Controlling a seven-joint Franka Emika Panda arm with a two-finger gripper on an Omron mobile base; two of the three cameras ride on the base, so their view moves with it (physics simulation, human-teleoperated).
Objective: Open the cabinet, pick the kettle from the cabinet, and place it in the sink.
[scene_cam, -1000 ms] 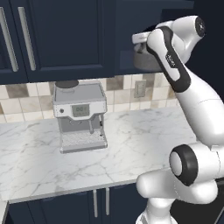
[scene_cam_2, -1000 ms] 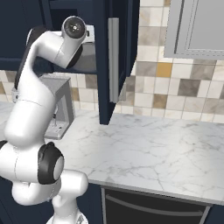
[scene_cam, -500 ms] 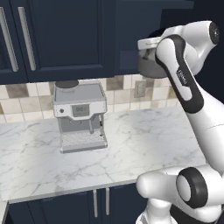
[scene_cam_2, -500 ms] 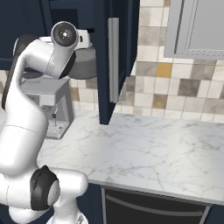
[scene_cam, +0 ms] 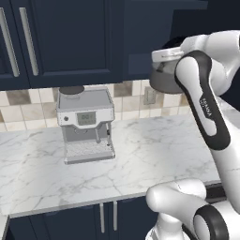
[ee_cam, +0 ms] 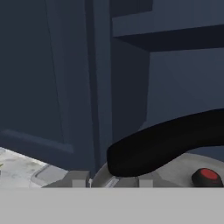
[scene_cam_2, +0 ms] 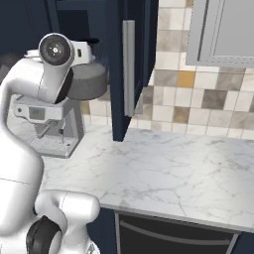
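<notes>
Claw clenched on kettle (scene_cam: 161, 75) by its black handle (ee_cam: 166, 142); keep it level, clear the open cabinet door (scene_cam_2: 130, 64), carry toward sink.

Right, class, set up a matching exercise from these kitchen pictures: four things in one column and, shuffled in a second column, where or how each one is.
Things:
1. kettle
2. coffee machine
3. cabinet door
4. tool

Places or states:
A. standing on the marble counter
B. swung open, edge toward the camera
C. lifted clear of the counter, in the air
D. closed on the black arched handle

Pairs: 1-C, 2-A, 3-B, 4-D
</notes>
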